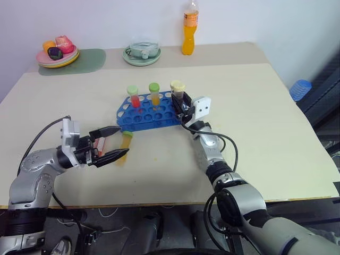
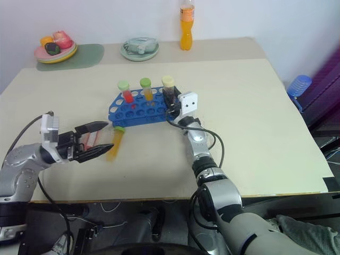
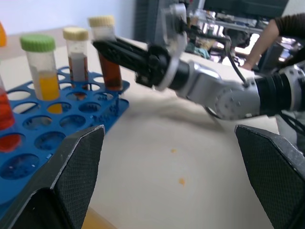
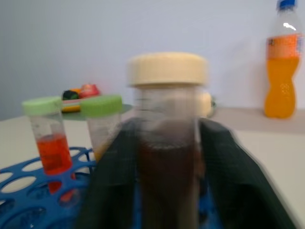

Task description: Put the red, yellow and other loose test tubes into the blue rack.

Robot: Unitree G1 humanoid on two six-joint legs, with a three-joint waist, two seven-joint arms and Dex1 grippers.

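The blue rack (image 1: 139, 120) stands mid-table and holds a red tube with a green cap (image 1: 133, 97), a yellow tube with a green cap (image 1: 154, 93) and a brown tube with a cream cap (image 1: 178, 90). My right gripper (image 1: 182, 102) is at the rack's right end, its fingers (image 4: 112, 181) pressed on either side of a second brown tube (image 4: 167, 143), which is upright above the rack. The first cream-capped tube (image 3: 77, 53) stands beside it. My left gripper (image 1: 122, 141) hangs open near the front left. A loose yellow tube (image 1: 125, 143) and a loose red tube (image 1: 100, 145) lie under it.
An orange drink bottle (image 1: 189, 32), a pale green lidded dish (image 1: 142, 53) and a plate of toy food (image 1: 57, 52) on a green mat line the far edge. A blue object (image 1: 300, 89) sits beyond the table's right edge. A person's arm (image 3: 281, 27) shows in the background.
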